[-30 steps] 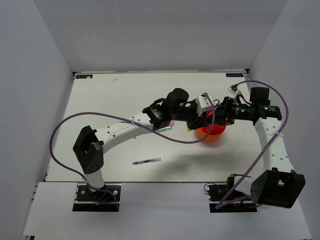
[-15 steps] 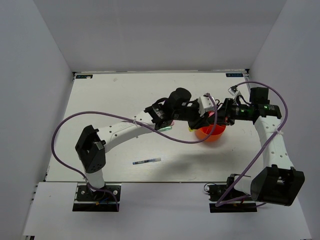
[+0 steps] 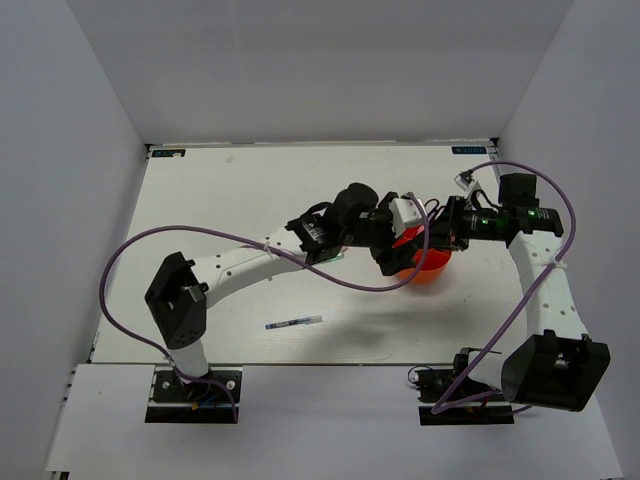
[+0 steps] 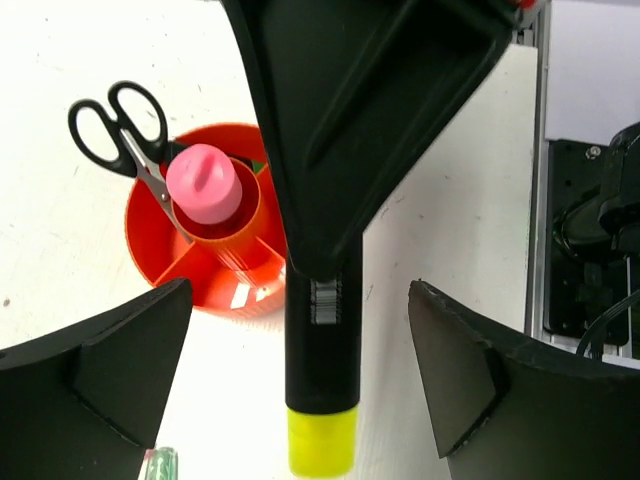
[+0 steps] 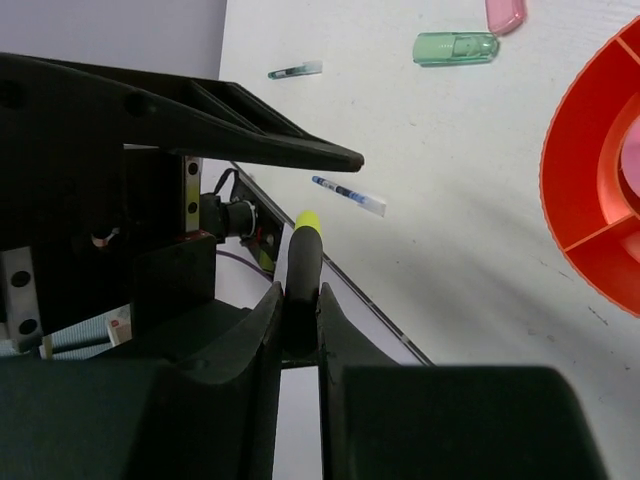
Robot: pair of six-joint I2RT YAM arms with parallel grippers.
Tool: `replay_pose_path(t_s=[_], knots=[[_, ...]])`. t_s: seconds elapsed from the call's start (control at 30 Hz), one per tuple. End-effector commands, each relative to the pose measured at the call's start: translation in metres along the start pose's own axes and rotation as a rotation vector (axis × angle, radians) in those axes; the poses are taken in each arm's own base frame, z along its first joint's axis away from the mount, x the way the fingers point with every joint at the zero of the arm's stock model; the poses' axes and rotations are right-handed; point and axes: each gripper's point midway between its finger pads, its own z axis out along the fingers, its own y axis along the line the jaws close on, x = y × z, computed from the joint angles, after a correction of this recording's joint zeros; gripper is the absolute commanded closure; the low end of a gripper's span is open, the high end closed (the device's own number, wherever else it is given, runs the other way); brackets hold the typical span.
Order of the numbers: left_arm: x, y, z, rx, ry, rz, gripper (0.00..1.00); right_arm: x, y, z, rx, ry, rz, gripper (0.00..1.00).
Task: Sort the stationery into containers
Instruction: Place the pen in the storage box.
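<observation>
The right gripper (image 5: 300,300) has its jaws nearly closed, clamped on the black barrel of the yellow marker (image 4: 322,380), whose yellow cap sticks out past the fingertips. The left gripper (image 4: 300,300) has its jaws wide open, one on each side of that marker and touching nothing. Just beside them the orange-red cup (image 4: 160,250) sits right of centre on the table (image 3: 230,190). It holds the black-handled scissors (image 4: 120,125) and the fat pink tube (image 4: 203,185). A pale green marker (image 5: 455,47) lies on the table nearby.

The left arm (image 3: 250,265) and right arm (image 3: 545,280) are kinda bunched up over the orange-red cup (image 3: 430,268), right of the table's (image 3: 220,190) middle, hiding most of it. The thin pen (image 3: 294,323) just lies alone near the front, left of centre, well apart from the cup.
</observation>
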Motion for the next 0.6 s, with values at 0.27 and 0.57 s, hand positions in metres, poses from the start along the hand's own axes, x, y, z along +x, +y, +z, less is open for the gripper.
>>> replay_pose_path(t_s=[0.27,0.57], knots=[[-0.017,-0.004,-0.093,-0.153,-0.039,0.043,0.01,-0.034,-0.013,-0.035,0.272,-0.138,-0.238,1.00],[0.035,0.010,-0.210,-0.480,0.122,-0.242,0.01,-0.081,-0.041,-0.096,0.693,-0.195,-0.538,1.00]])
